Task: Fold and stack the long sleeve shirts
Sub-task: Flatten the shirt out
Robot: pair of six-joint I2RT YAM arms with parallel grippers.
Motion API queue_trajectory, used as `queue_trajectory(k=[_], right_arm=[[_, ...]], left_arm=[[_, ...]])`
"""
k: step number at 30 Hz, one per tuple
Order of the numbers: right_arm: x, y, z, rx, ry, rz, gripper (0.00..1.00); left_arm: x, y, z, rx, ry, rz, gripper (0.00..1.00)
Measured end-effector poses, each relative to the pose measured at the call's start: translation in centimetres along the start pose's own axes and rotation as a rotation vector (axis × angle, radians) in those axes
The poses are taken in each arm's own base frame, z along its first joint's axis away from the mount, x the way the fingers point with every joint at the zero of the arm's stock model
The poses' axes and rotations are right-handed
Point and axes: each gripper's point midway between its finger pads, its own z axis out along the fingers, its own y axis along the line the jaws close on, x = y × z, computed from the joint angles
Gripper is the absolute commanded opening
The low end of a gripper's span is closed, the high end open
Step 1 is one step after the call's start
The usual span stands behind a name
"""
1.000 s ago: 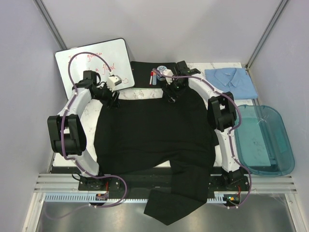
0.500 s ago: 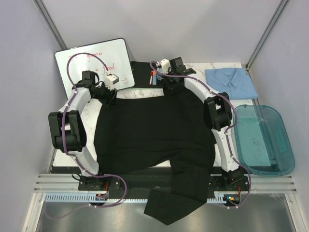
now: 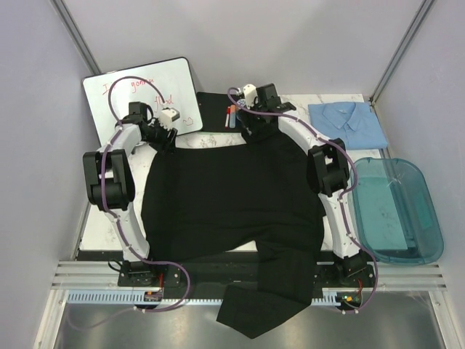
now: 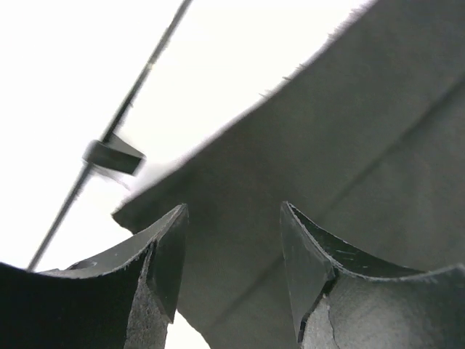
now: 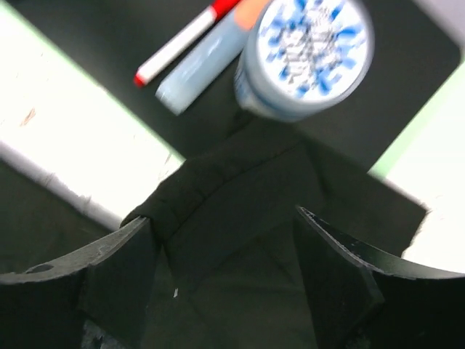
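Note:
The large black shirt (image 3: 232, 196) lies spread flat on the table, one sleeve hanging over the near edge. My left gripper (image 3: 164, 138) is at its far left corner; in the left wrist view (image 4: 232, 211) the jaws stand apart over the black fabric (image 4: 327, 145). My right gripper (image 3: 251, 129) is at the shirt's far edge; in the right wrist view (image 5: 222, 215) the jaws are wide apart around a bunched bit of black fabric (image 5: 240, 196). The light blue shirt (image 3: 347, 122) lies folded at the far right.
A whiteboard (image 3: 138, 91) leans at the far left. A black green-edged mat (image 3: 212, 109) behind the shirt carries markers (image 5: 182, 40) and a round blue-white container (image 5: 305, 51). A teal bin (image 3: 396, 211) stands at the right edge.
Both grippers have moved toward the far side of the table. The shirt's far edge has shifted slightly farther and lies straighter.

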Motion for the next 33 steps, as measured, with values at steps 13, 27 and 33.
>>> queue_trajectory(k=[13,27,33], right_arm=[[3.1,-10.9,-9.7,0.076,0.008,0.233,0.69],[11.5,-10.7,-4.7,0.006,0.191,0.404,0.65],[12.4,-10.5,-3.9,0.003,0.211,0.431,0.61]], left_arm=[[0.2,3.2,0.9,-0.078,0.05,0.081,0.54],[1.0,4.1,0.9,-0.116,0.093,0.111,0.55],[1.5,4.2,1.4,-0.111,0.106,0.109,0.58]])
